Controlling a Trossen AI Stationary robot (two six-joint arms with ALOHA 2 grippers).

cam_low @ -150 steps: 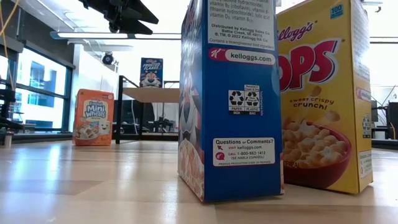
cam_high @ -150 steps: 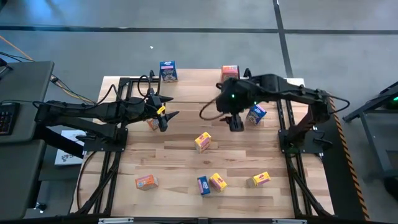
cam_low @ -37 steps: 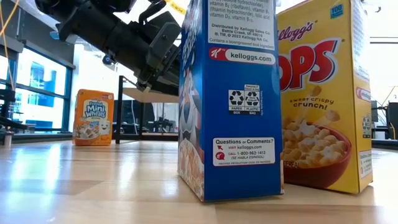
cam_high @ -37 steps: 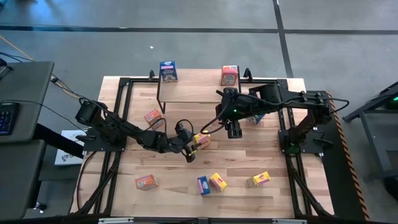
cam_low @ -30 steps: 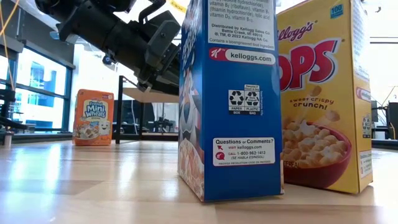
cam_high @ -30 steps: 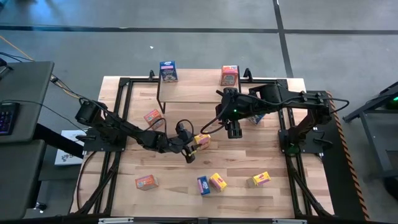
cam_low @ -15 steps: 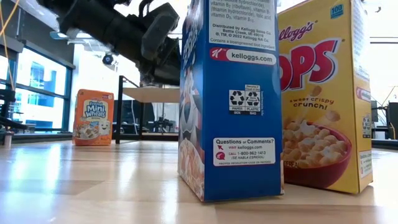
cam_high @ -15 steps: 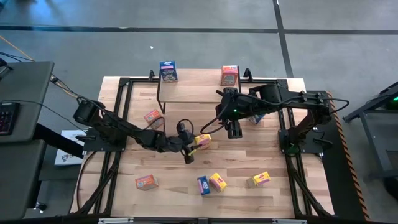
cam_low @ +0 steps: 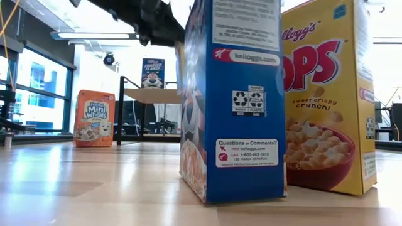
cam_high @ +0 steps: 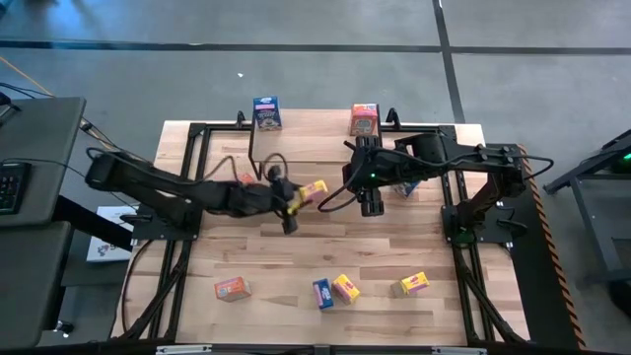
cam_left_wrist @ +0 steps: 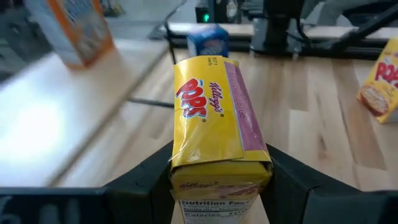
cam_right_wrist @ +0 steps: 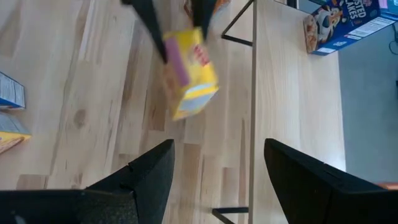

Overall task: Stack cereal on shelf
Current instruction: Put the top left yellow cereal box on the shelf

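High view: left gripper (cam_high: 293, 200) clamped on a small yellow cardboard cereal box (cam_high: 314, 189), held above the wooden table (cam_high: 414, 247) just in front of the low light-wood shelf on black legs (cam_high: 296, 145); right gripper (cam_high: 370, 205) hangs beside it, right of the box. Left wrist view: both dark fingers (cam_left_wrist: 297, 180) squeeze the yellow box's (cam_left_wrist: 211, 115) lower end. Right wrist view: right jaws apart, nothing between them, yellow box (cam_right_wrist: 188, 74) ahead, lifted off the table.

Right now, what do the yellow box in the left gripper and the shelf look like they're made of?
The yellow box, held in the left gripper, looks like thin printed cardboard with a slight sheen; its folded edges and end flap show. The shelf seems to have a pale wood plank top, with visible grain, on thin black legs, probably metal.
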